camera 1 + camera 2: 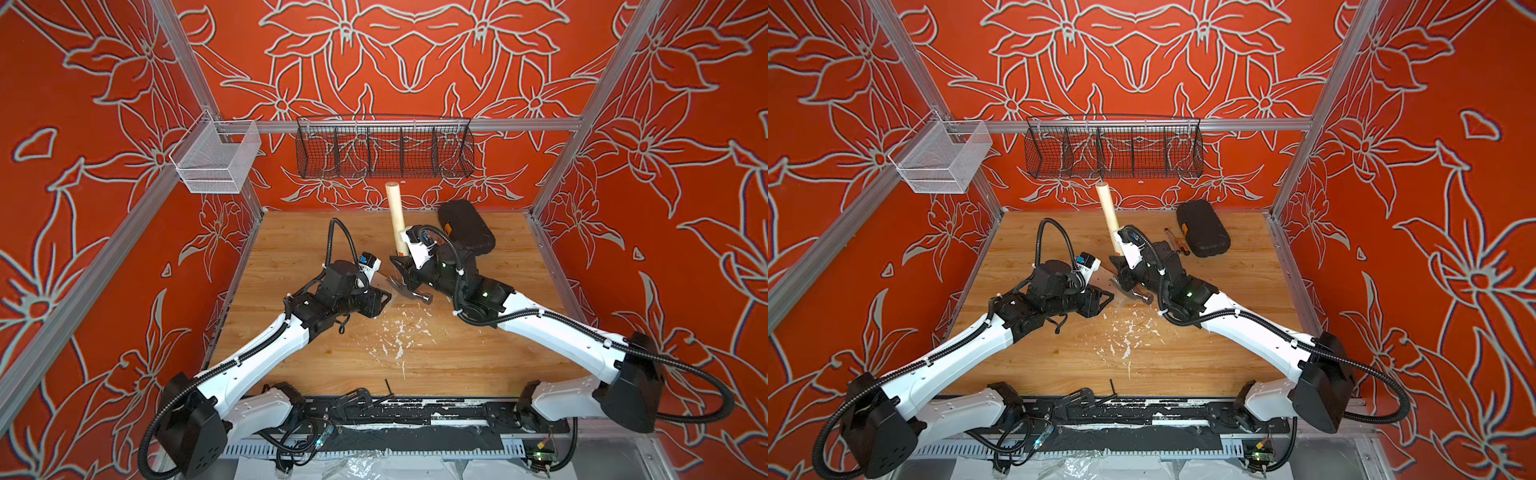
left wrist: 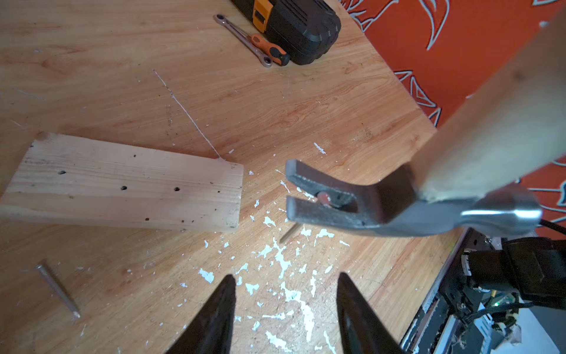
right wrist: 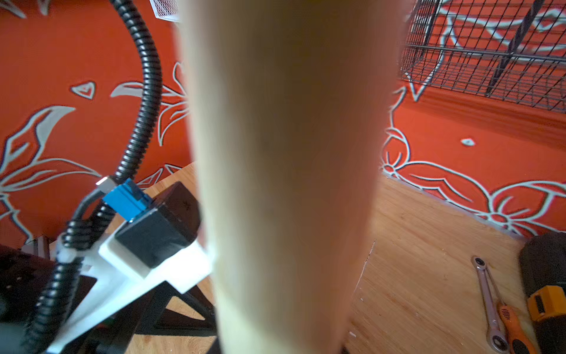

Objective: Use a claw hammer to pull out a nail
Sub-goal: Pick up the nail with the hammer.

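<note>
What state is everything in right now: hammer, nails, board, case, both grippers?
claw hammer: lifted off the table, handle tilted up.
nail in claw: caught in the slot, clear of the board.
board: flat on the table, no nail sticking up.
loose nail: lying on the table.
black case: closed.
left gripper: open, holding nothing.
right gripper: shut on the claw hammer.

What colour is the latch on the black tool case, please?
The latch is orange, seen best in the left wrist view.

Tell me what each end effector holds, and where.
The right end effector holds the claw hammer by its wooden handle, near the head. The left end effector is open, empty.
</note>
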Action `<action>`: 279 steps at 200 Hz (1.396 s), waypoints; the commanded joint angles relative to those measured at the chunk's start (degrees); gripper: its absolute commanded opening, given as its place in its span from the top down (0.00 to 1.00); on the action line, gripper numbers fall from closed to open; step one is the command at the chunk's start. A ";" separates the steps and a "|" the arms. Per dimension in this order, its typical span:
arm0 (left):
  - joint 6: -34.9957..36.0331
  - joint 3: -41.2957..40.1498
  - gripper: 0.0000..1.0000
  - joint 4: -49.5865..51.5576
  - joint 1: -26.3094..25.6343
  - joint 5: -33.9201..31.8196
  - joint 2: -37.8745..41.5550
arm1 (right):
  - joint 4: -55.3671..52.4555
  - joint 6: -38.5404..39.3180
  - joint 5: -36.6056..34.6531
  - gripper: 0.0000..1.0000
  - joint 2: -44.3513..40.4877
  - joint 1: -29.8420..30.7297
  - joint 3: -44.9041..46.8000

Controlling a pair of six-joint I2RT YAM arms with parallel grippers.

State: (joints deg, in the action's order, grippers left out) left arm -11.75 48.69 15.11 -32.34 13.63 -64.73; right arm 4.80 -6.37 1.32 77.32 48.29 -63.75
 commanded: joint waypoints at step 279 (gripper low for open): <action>3.57 5.63 1.00 -0.38 -2.15 -1.20 -5.26 | 3.91 -2.71 2.81 1.00 -4.17 1.19 -5.34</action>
State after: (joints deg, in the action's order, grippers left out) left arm -8.95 52.71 14.52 -34.35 13.30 -70.39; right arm 2.79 -8.40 3.62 76.07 48.86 -65.95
